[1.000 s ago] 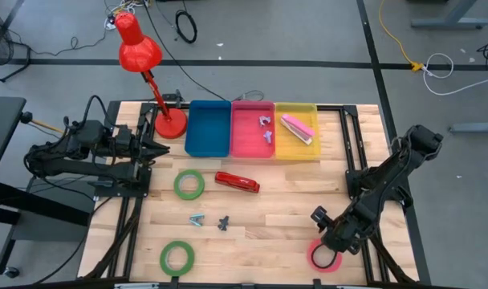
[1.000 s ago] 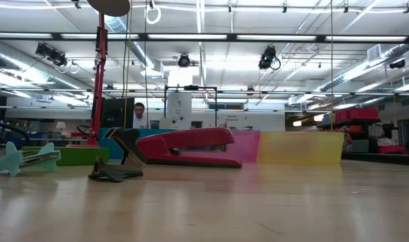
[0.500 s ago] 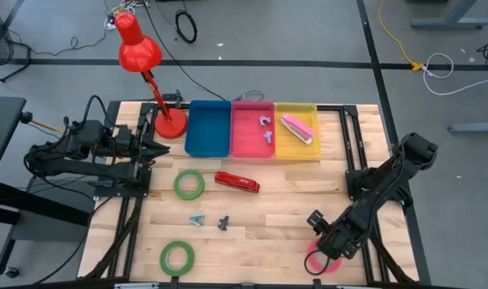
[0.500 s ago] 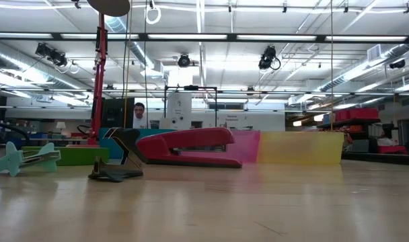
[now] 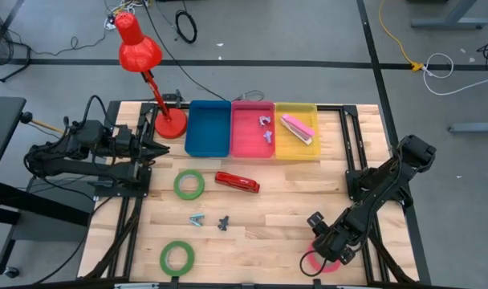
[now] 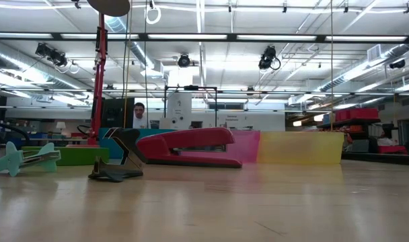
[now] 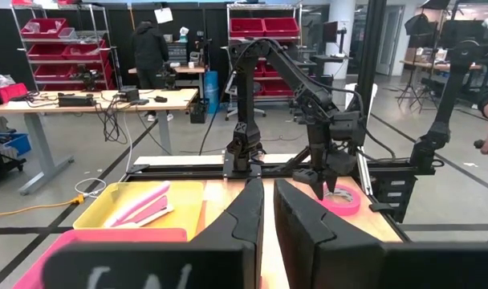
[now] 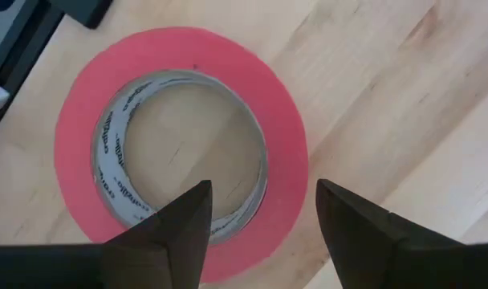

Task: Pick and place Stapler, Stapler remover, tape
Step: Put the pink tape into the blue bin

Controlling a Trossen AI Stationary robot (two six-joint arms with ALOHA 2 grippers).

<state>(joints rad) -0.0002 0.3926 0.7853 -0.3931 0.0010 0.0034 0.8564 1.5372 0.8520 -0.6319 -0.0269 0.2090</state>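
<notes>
Your right gripper (image 5: 327, 247) sits at the lower right of the high view, directly over the red tape roll (image 5: 315, 262), which lies flat on the wooden table (image 5: 284, 201). In the right wrist view its 2 fingers (image 8: 184, 221) stand apart, 1 tip over the roll's open centre and the other outside the ring, so the red band (image 8: 280, 172) lies between them; you cannot tell whether the tips touch it, and nothing is clamped.

Your left gripper (image 5: 157, 149) waits at the left edge of the table, just below the base of the red desk lamp (image 5: 140, 50), its fingers (image 7: 246, 210) drawn together with only a thin slit between them, holding nothing.

At the top centre of the high view you have 3 bins in a row, touching side by side: a blue bin (image 5: 208, 128), a pink bin (image 5: 253, 128) with 2 small staple removers (image 5: 266, 128) in it, and a yellow bin (image 5: 296, 130) with a pink stapler (image 5: 296, 128) lying in it.

A red stapler (image 5: 237, 182) lies on the table below the pink bin, with 1 green tape roll (image 5: 189, 185) just to its left. Lower down, near the centre, you see a light staple remover (image 5: 196, 219) and a dark staple remover (image 5: 224, 223) close together. The 2nd green tape roll (image 5: 177, 257) lies at the lower left.
</notes>
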